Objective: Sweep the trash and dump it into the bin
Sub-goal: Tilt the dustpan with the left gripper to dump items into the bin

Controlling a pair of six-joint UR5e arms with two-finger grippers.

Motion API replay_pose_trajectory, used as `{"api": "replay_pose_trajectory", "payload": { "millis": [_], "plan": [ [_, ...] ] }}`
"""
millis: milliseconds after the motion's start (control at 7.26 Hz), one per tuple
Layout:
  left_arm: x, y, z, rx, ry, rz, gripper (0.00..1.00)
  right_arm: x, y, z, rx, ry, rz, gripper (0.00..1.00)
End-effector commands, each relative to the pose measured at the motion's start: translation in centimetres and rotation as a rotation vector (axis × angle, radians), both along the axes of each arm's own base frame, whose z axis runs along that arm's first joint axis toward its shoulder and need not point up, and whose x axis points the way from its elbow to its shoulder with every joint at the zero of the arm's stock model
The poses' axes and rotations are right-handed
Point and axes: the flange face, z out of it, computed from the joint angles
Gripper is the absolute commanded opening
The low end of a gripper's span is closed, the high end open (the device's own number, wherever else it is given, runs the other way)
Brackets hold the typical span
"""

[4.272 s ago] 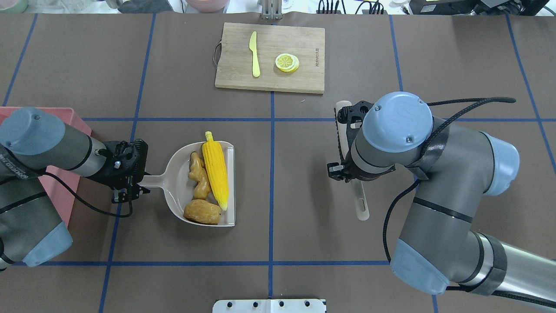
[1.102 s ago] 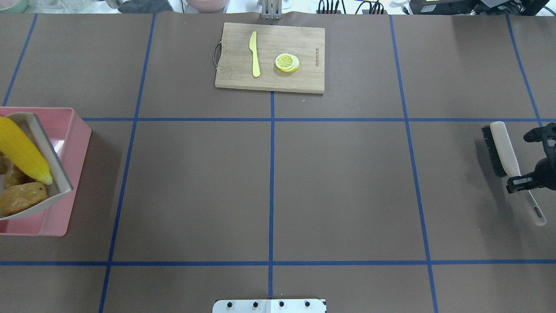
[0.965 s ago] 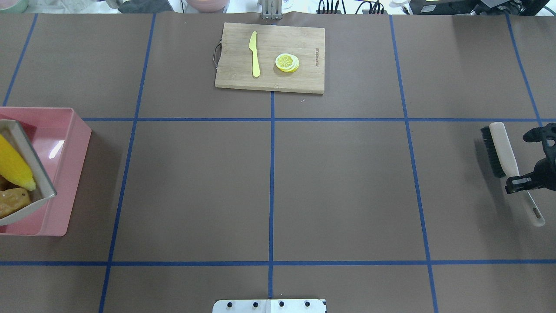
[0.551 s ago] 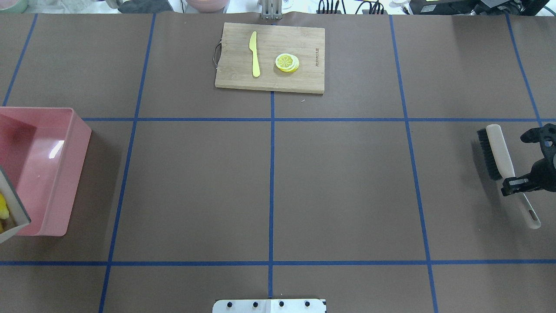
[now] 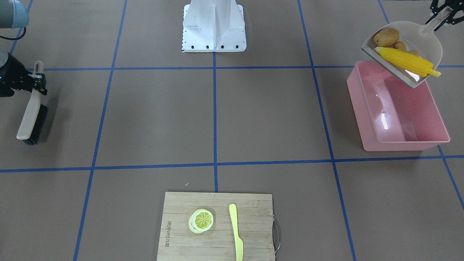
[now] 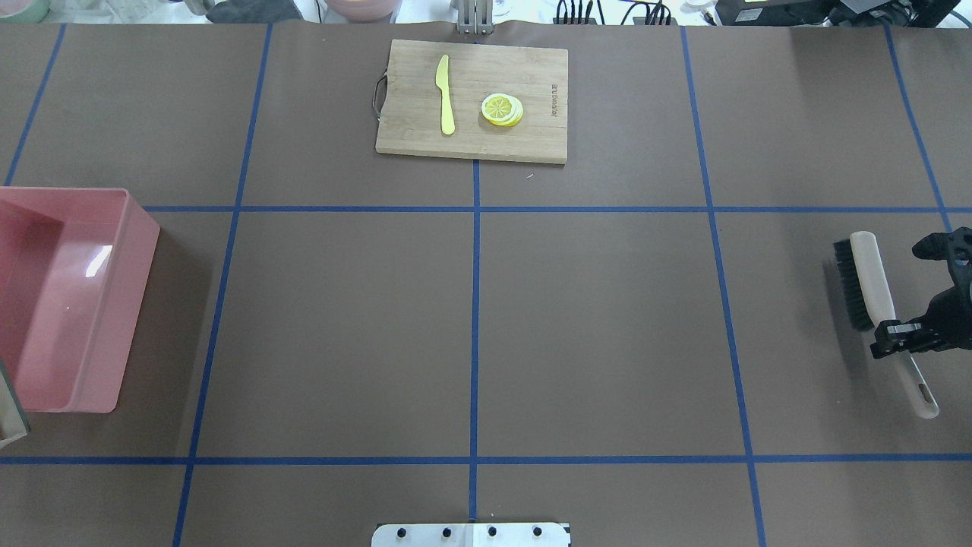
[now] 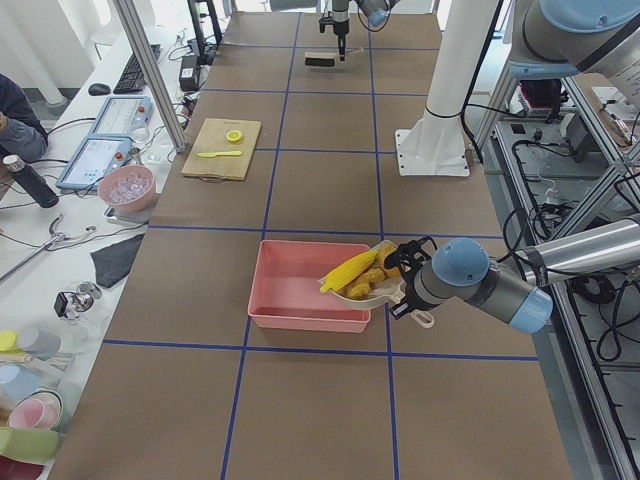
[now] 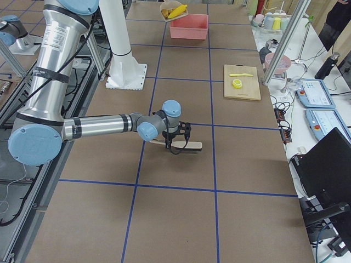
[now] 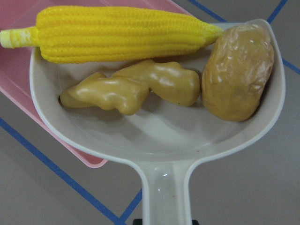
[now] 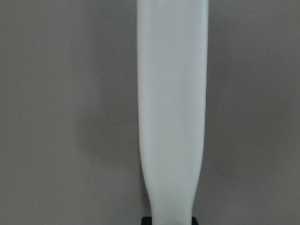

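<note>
One table (image 6: 607,319), covered in brown matting marked into squares with blue tape; white robot base plate (image 5: 214,25) at the robot's edge.

Far side, centre: wooden cutting board (image 6: 410,129) with a metal handle, bearing a pale yellow knife (image 6: 444,95) and a stack of lemon slices (image 6: 502,109), apart from each other.

Robot's left end: pink bin (image 5: 406,145), standing on the mat. Beige dustpan (image 5: 427,40) held in the air over the bin's robot-side end, tilted, open lip toward the bin. In the pan: corn cob (image 9: 126,33) along the lip with one end overhanging the pan's side, ginger root (image 9: 136,89) behind it, potato (image 9: 236,72) beside both. Left gripper (image 5: 440,16) clamped on the pan's handle.

Robot's right end: brush (image 6: 866,281), bristles on or just above the mat; which, cannot be told. Right gripper (image 6: 904,338) closed on its pale handle.

Surroundings: side benches with tablets, a laptop, bowls, cups; aluminium frame posts; a person's sleeve (image 7: 15,120) at one bench.

Obscured: overhead view shows only a corner of the dustpan at its left edge. Front view cuts the left gripper at the frame top and hides most of the ginger behind the corn. Right wrist view shows only handle and mat.
</note>
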Motion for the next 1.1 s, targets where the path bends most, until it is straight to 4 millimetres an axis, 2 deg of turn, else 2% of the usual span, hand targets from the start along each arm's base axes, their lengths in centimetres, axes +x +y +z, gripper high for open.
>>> {"api": "replay_pose_trajectory", "payload": {
  "millis": [0, 138, 276, 551, 689, 827, 965],
  "plan": [
    [-0.9, -2.1, -0.3, -0.017, -0.021, -0.024, 0.27, 0.0, 2.4, -0.6, -0.053, -0.038, -0.025, 0.00],
    [-1.5, -3.6, -0.4, -0.026, -0.029, -0.043, 0.27, -1.0, 4.0, -0.5, -0.075, -0.053, -0.030, 0.00],
    [-1.8, -4.3, -0.5, -0.027, -0.045, -0.009, 0.27, -1.5, 4.8, -0.2, -0.073, -0.049, -0.041, 0.00],
    [-2.6, -4.9, -1.0, -0.026, -0.163, 0.048, 0.27, -1.9, 5.3, 0.3, -0.073, -0.035, -0.055, 0.01],
    [-2.7, -5.2, -2.0, -0.031, -0.184, 0.051, 0.27, -2.0, 5.3, 0.4, -0.071, -0.029, -0.054, 0.69],
    [-3.1, -5.8, -3.0, -0.023, -0.239, 0.058, 0.27, -2.1, 5.3, 0.3, -0.073, -0.030, -0.053, 1.00],
    [-3.5, -6.7, -3.8, -0.012, -0.283, 0.068, 0.27, -2.1, 5.3, 0.1, -0.070, -0.033, -0.053, 1.00]
  ]
}}
